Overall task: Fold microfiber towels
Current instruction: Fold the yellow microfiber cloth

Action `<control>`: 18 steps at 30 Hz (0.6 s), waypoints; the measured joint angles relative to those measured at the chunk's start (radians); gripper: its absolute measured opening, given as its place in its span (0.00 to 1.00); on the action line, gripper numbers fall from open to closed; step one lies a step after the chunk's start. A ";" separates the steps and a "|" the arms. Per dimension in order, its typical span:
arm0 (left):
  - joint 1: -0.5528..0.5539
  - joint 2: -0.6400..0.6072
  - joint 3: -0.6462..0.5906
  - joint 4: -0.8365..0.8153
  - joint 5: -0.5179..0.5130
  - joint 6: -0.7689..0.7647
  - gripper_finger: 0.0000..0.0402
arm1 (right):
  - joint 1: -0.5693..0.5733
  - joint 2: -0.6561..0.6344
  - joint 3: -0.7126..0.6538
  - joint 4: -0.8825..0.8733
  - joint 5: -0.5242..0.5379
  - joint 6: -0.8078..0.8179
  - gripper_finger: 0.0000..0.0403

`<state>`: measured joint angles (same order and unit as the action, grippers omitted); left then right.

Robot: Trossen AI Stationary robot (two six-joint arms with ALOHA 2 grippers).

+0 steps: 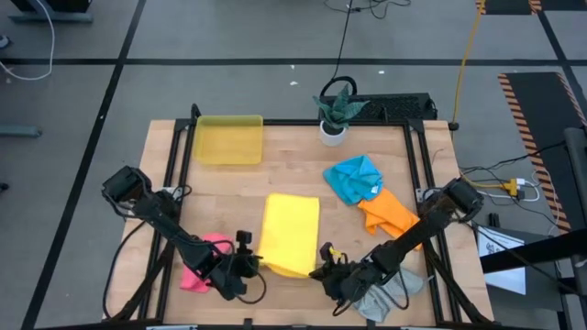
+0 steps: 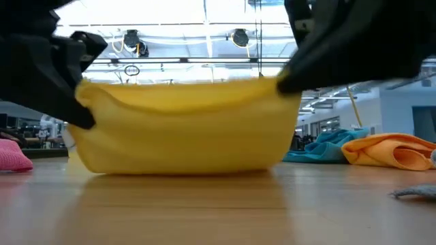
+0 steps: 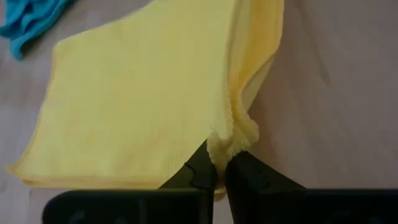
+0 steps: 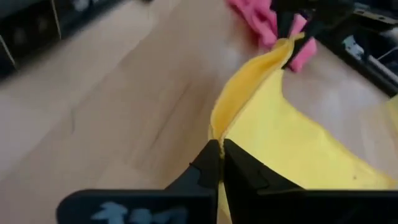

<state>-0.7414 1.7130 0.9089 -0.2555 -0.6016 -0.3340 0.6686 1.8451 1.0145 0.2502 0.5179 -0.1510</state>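
A yellow towel (image 1: 290,231) lies in the middle of the table, its near edge raised between my two grippers. My left gripper (image 1: 253,266) is shut on its near left corner and my right gripper (image 1: 323,268) on its near right corner. In the low view the raised edge (image 2: 184,92) sags slightly between them, and the towel's lower part rests on the table. A pink towel (image 1: 196,268) lies crumpled at the near left, a blue one (image 1: 354,178) and an orange one (image 1: 391,213) at the right, and a grey one (image 1: 389,291) at the near right. My left gripper pinches the yellow towel's near left corner (image 3: 231,144) between its two fingers, slanting down from the near left. The corner bunches just above the fingertips and is lifted off the table. My right gripper pinches the near right corner (image 4: 216,129) between its two fingers, slanting down from the near right. The raised edge runs from it toward the other gripper, clear of the table.
A translucent yellow tray (image 1: 227,139) stands at the far left. A small potted plant (image 1: 334,115) stands at the far edge. Bare wood shows between the tray and the towels.
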 joint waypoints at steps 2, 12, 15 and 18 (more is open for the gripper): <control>-0.009 0.000 0.000 0.018 -0.003 0.026 0.08 | -0.004 -0.031 0.000 0.000 0.000 0.020 0.01; 0.044 -0.016 0.000 0.047 -0.206 0.019 0.02 | -0.041 -0.156 0.001 -0.181 0.096 0.266 0.00; 0.101 -0.034 0.000 0.072 -0.206 0.018 0.02 | -0.051 -0.175 0.001 -0.256 0.162 0.355 0.00; 0.179 -0.037 0.001 0.084 -0.173 0.020 0.02 | -0.087 -0.176 -0.010 -0.304 0.163 0.446 0.00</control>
<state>-0.5629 1.6764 0.9100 -0.1714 -0.7750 -0.3136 0.5816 1.6693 1.0043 -0.0537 0.6809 0.2953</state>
